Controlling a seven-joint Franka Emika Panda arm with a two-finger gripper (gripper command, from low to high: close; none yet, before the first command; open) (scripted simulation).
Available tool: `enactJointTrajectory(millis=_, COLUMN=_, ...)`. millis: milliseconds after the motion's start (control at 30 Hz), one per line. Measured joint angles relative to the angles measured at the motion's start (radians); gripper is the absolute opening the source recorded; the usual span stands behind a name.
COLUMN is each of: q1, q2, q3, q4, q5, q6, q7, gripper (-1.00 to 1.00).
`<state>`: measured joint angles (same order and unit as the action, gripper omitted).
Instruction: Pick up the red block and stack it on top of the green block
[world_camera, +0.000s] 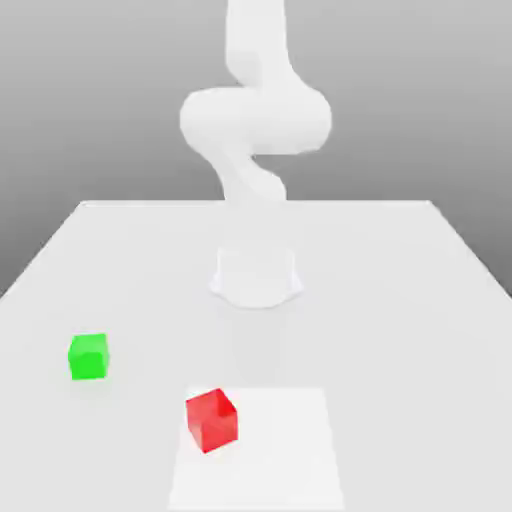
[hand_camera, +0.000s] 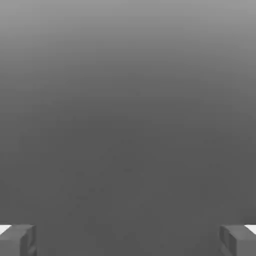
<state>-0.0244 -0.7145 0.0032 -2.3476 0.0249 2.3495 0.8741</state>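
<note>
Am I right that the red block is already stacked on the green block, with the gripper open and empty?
No. In the exterior view the red block sits on the table, apart from the green block, not on it. The gripper is indeed open and empty, as the hand view shows.

The white arm (world_camera: 255, 120) rises from its round base (world_camera: 256, 278) at the table's far centre, bends through a bulky joint, and continues upward past the frame edge. In the hand view, the gripper (hand_camera: 128, 240) has its two grey fingertips (hand_camera: 17, 240) spread wide apart, gripping nothing.
</note>
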Motion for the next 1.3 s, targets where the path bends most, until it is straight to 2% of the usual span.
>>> enactJointTrajectory(millis=367, q1=-0.11, q2=0.412, q3=0.048, q4=-0.223, q5=0.064, q6=0.236, q7=0.393, gripper=0.0)
enactJointTrajectory(millis=633, q1=-0.174, q2=0.701, q3=0.055, q4=-0.381, q5=-0.008, q6=0.405, q7=0.756, gripper=0.0)
enactJointTrajectory(millis=867, q1=-0.152, q2=0.954, q3=0.02, q4=-0.372, q5=-0.056, q6=0.611, q7=0.834, gripper=0.0)
enactJointTrajectory(millis=900, q1=-0.15, q2=0.973, q3=0.018, q4=-0.37, q5=-0.057, q6=0.626, q7=0.835, gripper=-1.0)
enactJointTrajectory(millis=1100, q1=-0.15, q2=0.982, q3=0.017, q4=-0.369, q5=-0.06, q6=0.637, q7=0.838, gripper=-1.0)
enactJointTrajectory(millis=1300, q1=-0.159, q2=0.81, q3=0.031, q4=-0.394, q5=-0.041, q6=0.489, q7=0.824, gripper=-1.0)
